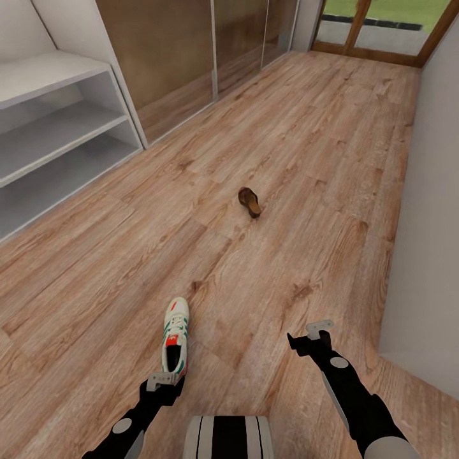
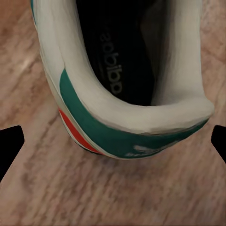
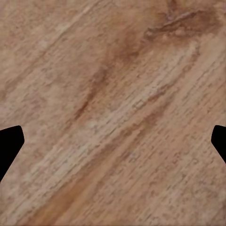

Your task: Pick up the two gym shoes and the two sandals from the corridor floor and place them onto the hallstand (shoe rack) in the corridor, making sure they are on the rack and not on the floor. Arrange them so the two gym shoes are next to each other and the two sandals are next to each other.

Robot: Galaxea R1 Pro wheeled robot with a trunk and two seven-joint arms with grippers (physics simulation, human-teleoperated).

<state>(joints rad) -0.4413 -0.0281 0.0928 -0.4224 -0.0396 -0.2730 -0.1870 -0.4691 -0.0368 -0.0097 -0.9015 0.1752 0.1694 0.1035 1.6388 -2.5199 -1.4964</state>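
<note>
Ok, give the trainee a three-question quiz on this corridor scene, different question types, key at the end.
1. True or false: the sandal already sits on the hallstand.
2. Multiple choice: the left gripper hovers at which part of the gym shoe? A) toe B) heel C) laces
3. Fill in: the right gripper's fingers are spread over bare ____.

Key: 1 false, it lies on the corridor floor. 2 B. 3 floor.
</note>
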